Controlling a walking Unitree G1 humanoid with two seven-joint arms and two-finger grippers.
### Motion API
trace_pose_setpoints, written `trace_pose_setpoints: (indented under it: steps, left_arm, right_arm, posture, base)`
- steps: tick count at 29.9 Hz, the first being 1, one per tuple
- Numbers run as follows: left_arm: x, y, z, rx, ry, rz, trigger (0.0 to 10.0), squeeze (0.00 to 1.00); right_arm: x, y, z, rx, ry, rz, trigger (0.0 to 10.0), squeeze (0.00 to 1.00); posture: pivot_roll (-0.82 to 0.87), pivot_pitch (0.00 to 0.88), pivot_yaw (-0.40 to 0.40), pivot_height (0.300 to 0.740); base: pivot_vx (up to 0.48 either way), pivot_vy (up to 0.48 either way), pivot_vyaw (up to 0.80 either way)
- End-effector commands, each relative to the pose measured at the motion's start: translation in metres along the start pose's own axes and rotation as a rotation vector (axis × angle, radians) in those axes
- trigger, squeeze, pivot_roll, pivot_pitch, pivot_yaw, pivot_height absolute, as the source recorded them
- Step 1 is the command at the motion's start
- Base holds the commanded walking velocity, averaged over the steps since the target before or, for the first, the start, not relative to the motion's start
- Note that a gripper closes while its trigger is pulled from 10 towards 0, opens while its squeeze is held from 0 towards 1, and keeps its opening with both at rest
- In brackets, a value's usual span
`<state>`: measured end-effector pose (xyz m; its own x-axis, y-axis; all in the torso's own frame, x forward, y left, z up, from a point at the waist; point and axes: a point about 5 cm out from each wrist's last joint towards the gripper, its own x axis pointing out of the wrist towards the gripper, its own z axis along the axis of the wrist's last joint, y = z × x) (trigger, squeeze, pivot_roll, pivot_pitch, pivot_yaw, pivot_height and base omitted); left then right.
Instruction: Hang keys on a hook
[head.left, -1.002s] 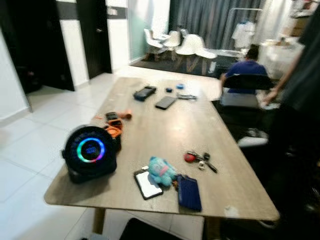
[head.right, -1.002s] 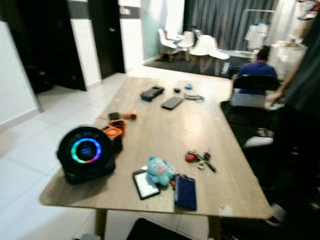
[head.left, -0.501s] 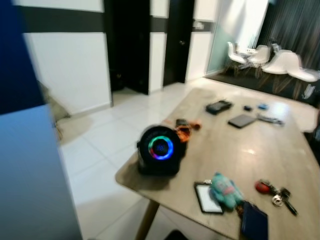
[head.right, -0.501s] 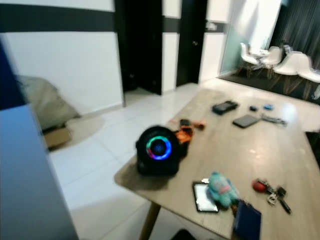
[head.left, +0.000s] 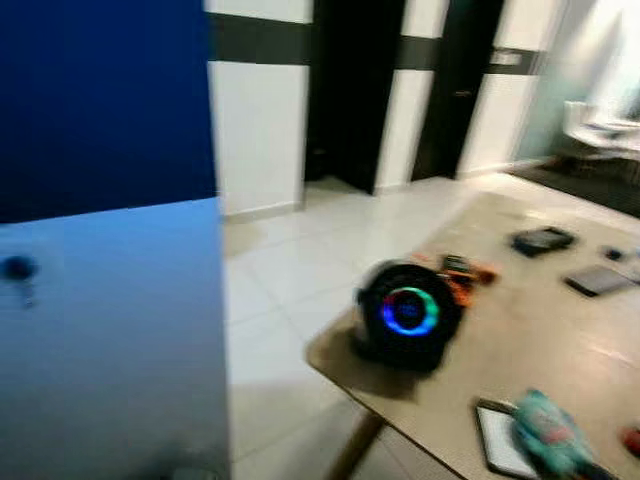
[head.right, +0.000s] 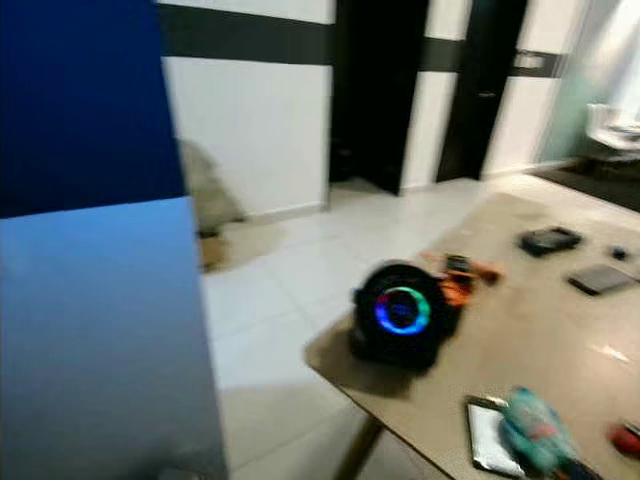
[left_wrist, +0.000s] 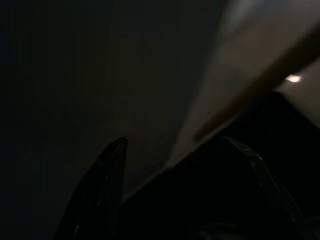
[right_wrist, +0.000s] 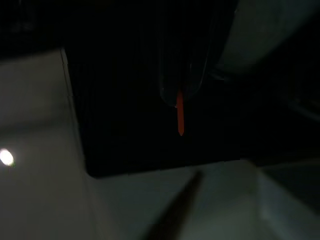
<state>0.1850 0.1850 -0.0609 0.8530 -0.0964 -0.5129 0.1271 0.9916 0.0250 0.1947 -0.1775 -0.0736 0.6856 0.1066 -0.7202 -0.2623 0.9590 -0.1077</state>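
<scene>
A blue panel (head.left: 110, 330) stands close on my left, with a small dark hook-like knob (head.left: 18, 268) on its lighter lower part. At the far right edge of the wooden table (head.left: 560, 330) a red bit of the key bunch (head.right: 625, 438) peeks in, blurred. The left wrist view is very dark; my left gripper (left_wrist: 180, 195) hangs low with its two black fingers (left_wrist: 102, 190) spread apart and nothing between them. The right wrist view is dark too, with a short orange strip (right_wrist: 180, 119) against black.
On the table's near corner sits a round black speaker (head.left: 405, 312) with a glowing ring, and beside it a teal plush (head.left: 545, 430) and a card holder. Farther back lie small dark devices (head.left: 542, 240). White tiled floor (head.left: 290, 300) and dark doorways (head.left: 350, 90) lie beyond.
The whole picture has swung to the left: the table and its things slid toward the right edge, and the blue panel now covers the left third. The keys have nearly left the frame.
</scene>
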Motion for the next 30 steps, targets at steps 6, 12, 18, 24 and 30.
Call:
trace_pose_setpoints:
  steps: [6,12,18,24,30]
  left_arm:
    - [0.0015,-0.0021,0.0009,0.003,0.004,-0.017,10.0,0.0]
    - [0.0009,-0.001,0.0004,0.001,0.005,-0.016,10.0,0.0]
    - [0.0005,-0.0005,-0.001,-0.001,0.016,-0.01,10.0,0.0]
    - [0.0008,-0.0005,-0.0001,0.002,0.011,-0.011,10.0,0.0]
    - [0.001,-0.0003,0.0016,-0.005,-0.001,-0.021,10.0,0.0]
  right_arm:
    - [-0.0005,0.0027,-0.0027,-0.019,0.011,0.017,10.0,0.0]
    - [-0.0003,0.003,-0.0035,0.009,0.021,0.009,10.0,0.0]
    - [-0.0007,0.0035,-0.0046,0.006,0.023,0.011,10.0,0.0]
    - [-0.0011,0.0039,-0.0061,0.004,0.027,0.011,10.0,0.0]
    - [-0.0014,0.0039,-0.0068,0.005,0.028,0.009,10.0,0.0]
  posture:
    - [0.08,0.027,-0.068,0.74]
    - [0.08,0.021,-0.067,0.74]
    - [0.08,0.022,-0.064,0.74]
    - [0.08,0.023,-0.062,0.74]
    - [0.08,0.025,-0.059,0.74]
  base:
    - [0.0,0.0,0.67]
    - [0.0,0.0,0.07]
    - [0.0,0.0,0.0]
    - [0.0,0.0,0.0]
    - [0.0,0.0,0.0]
